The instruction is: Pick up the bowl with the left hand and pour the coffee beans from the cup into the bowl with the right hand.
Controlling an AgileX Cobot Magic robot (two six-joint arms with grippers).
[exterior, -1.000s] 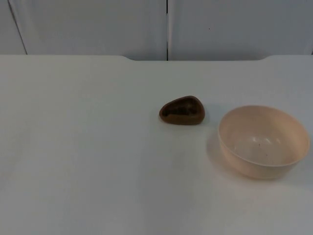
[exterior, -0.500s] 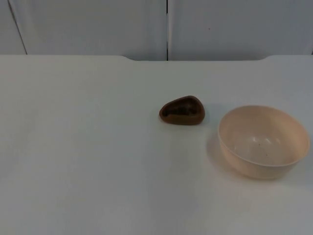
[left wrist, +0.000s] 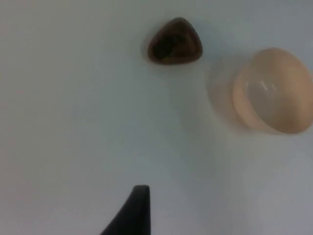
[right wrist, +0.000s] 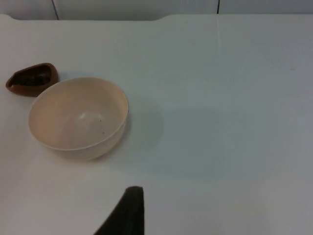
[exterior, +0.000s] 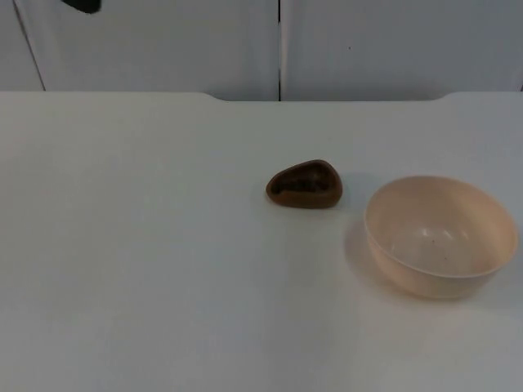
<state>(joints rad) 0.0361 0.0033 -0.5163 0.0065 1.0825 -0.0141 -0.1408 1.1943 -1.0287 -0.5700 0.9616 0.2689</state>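
Nothing's done yet — I see bowl (exterior: 440, 235) and cup (exterior: 304, 184) untouched on the bench (exterior: 147, 261); I can't tell either claw's opening.

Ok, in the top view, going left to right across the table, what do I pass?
Small dark brown teardrop-shaped cup holding coffee beans → wide, shallow pale peach plastic bowl, standing upright and apart from the cup, both on the white table top.
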